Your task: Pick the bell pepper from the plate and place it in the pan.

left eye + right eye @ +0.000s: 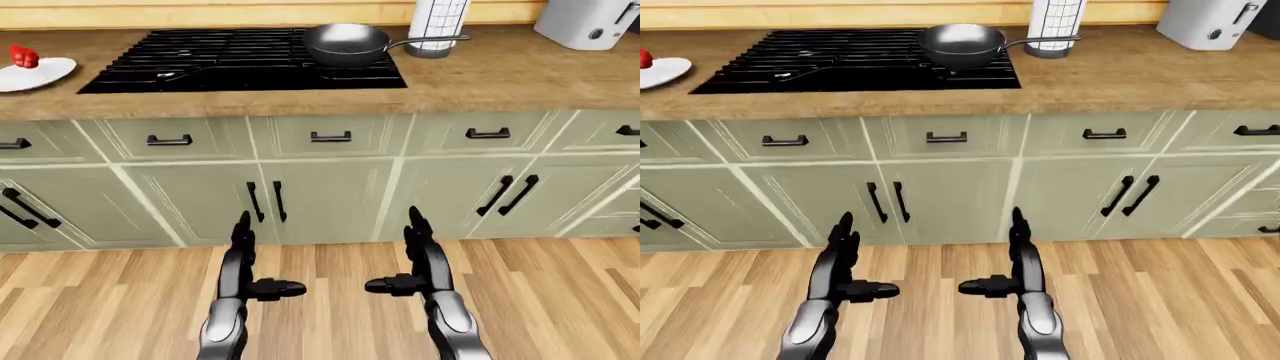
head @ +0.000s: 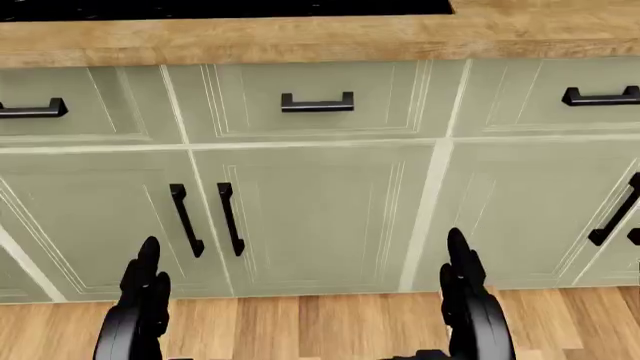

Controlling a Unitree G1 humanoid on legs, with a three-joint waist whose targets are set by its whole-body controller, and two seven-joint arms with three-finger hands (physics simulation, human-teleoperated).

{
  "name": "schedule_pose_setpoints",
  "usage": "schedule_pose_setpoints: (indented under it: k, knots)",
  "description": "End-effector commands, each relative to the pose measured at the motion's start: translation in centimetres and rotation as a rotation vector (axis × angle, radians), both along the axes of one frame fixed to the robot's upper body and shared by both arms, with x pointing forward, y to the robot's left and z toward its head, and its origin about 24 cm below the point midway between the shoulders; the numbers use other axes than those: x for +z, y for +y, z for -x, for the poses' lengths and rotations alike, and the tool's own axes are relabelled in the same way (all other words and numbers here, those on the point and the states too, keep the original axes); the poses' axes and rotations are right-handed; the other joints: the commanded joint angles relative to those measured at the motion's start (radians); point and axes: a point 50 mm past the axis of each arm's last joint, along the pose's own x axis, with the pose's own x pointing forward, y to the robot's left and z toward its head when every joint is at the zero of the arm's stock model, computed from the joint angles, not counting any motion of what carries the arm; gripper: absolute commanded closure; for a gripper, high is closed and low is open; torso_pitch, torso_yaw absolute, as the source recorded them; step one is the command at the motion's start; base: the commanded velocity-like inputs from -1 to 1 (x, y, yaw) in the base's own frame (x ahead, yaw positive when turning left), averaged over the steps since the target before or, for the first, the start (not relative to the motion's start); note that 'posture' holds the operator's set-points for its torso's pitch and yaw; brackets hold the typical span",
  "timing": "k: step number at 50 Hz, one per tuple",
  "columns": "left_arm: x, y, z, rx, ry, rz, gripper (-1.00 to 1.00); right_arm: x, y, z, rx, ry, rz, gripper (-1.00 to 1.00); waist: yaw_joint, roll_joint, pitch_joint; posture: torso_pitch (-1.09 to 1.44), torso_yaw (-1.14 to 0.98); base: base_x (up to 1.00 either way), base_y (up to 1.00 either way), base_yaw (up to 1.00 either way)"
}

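While both hands hung low before the cabinet doors (image 1: 270,202), fingers spread and holding nothing, you stood well apart from the work: the left hand (image 1: 243,259) and right hand (image 1: 420,259) pointed upward over the wooden floor (image 1: 560,300), thumbs turned toward each other. The red bell pepper (image 1: 23,56) sat on the white plate (image 1: 45,75) at the far left edge of the table (image 1: 500,75) in the left-eye view, while the empty pan (image 1: 345,41) rested on the right side of the black stove (image 1: 200,60), handle pointing right toward the paper towel roll (image 1: 437,26). The sound approach, judged from this stance, was to step left and closer first, square up to the plate, then raise the left hand over the pepper rather than overreach.
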Motion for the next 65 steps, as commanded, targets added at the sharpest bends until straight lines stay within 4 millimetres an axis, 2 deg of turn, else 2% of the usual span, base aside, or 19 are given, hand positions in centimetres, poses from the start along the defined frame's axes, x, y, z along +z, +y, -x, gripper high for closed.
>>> schedule_pose_setpoints:
  k: [1,3,4,5,7,8,25,26,27,29,34,42,48,49,50,52,54,61,65]
  knots:
    - [3.35,-0.11,-0.90,-0.006,-0.174,0.003,-1.00,3.19,-0.24,-0.97,-0.004,-0.168,0.002,-1.00,-0.002,-0.008,-0.001,0.00,0.00,0.00,0.00,0.00]
    - [3.31,-0.11,-0.92,-0.005,-0.174,0.004,-1.00,3.30,-0.24,-0.90,-0.006,-0.169,0.000,-1.00,0.007,-0.001,-0.062,0.00,0.00,0.00,0.00,0.00]
    - [3.36,-0.12,-0.89,-0.005,-0.175,0.005,-1.00,3.17,-0.28,-0.92,-0.009,-0.167,-0.005,-1.00,0.007,-0.002,-0.052,0.00,0.00,0.00,0.00,0.00]
    - [3.44,-0.14,-0.88,-0.006,-0.175,0.006,-1.00,3.21,-0.28,-0.90,-0.008,-0.170,-0.013,-1.00,0.007,-0.007,-0.017,0.00,0.00,0.00,0.00,0.00]
    - [3.29,-0.13,-0.94,-0.007,-0.176,0.006,-1.00,3.20,-0.21,-0.91,-0.002,-0.171,-0.009,-1.00,0.007,-0.008,-0.069,0.00,0.00,0.00,0.00,0.00]
    - [3.41,-0.17,-0.90,-0.008,-0.175,0.006,-1.00,3.34,-0.11,-0.86,0.002,-0.174,-0.005,-1.00,0.008,-0.008,-0.074,0.00,0.00,0.00,0.00,0.00]
    - [3.36,-0.07,-0.90,0.000,-0.171,0.016,-1.00,2.93,-0.05,-0.93,0.013,-0.158,0.026,-1.00,0.008,-0.004,-0.090,0.00,0.00,0.00,0.00,0.00]
    - [3.38,-0.09,-0.88,0.000,-0.171,0.016,-1.00,2.91,-0.08,-0.92,0.013,-0.159,0.026,-1.00,0.007,0.001,-0.106,0.00,0.00,0.00,0.05,0.00]
    - [3.37,-0.08,-0.88,0.000,-0.172,0.016,-1.00,3.00,-0.06,-0.86,0.014,-0.160,0.024,-1.00,0.007,0.001,-0.092,0.00,0.00,0.00,0.06,0.00]
    - [3.32,-0.06,-0.87,0.001,-0.172,0.016,-1.00,2.94,-0.08,-0.88,0.015,-0.159,0.022,-1.00,0.006,0.004,-0.082,0.00,0.00,0.00,0.06,0.00]
    - [3.38,-0.05,-0.92,0.003,-0.172,0.015,-1.00,2.96,-0.05,-0.90,0.017,-0.156,0.023,-1.00,0.005,0.012,-0.073,0.00,0.00,0.00,0.06,0.00]
    - [3.60,-0.06,-0.90,0.006,-0.173,0.014,-1.00,2.99,-0.04,-0.95,0.017,-0.156,0.025,-1.00,0.005,0.003,-0.065,0.00,0.00,0.00,0.06,0.00]
    - [3.45,0.03,-0.91,0.008,-0.174,0.015,-1.00,3.04,0.02,-0.87,0.018,-0.155,0.025,-1.00,-0.001,0.018,-0.061,0.00,0.00,0.00,0.07,0.00]
    - [3.45,0.04,-0.92,0.008,-0.174,0.015,-1.00,3.00,0.00,-0.87,0.018,-0.155,0.025,-1.00,-0.003,0.018,-0.049,0.00,0.00,0.00,0.05,0.00]
    - [3.34,0.07,-0.95,0.008,-0.173,0.013,-1.00,3.00,0.02,-0.85,0.018,-0.154,0.026,-1.00,-0.002,0.018,-0.075,0.00,0.00,0.00,0.06,0.00]
    - [3.29,0.08,-0.99,0.008,-0.174,0.015,-1.00,2.90,0.01,-0.89,0.018,-0.152,0.026,-1.00,0.001,0.012,-0.064,0.00,0.00,0.00,0.18,0.00]
    - [3.37,0.06,-0.96,0.009,-0.174,0.015,-1.00,2.97,0.02,-0.90,0.018,-0.153,0.025,-1.00,0.002,0.003,-0.062,0.00,0.00,0.00,0.23,0.00]
    - [3.50,0.01,-0.90,0.009,-0.174,0.015,-1.00,2.79,-0.08,-0.96,0.018,-0.155,0.023,-1.00,-0.001,0.015,-0.063,0.00,0.00,0.00,0.23,0.00]
    - [3.47,0.03,-0.88,0.009,-0.175,0.015,-1.00,2.92,-0.03,-0.88,0.020,-0.155,0.023,-1.00,0.001,0.002,-0.058,0.00,0.00,0.00,0.23,0.00]
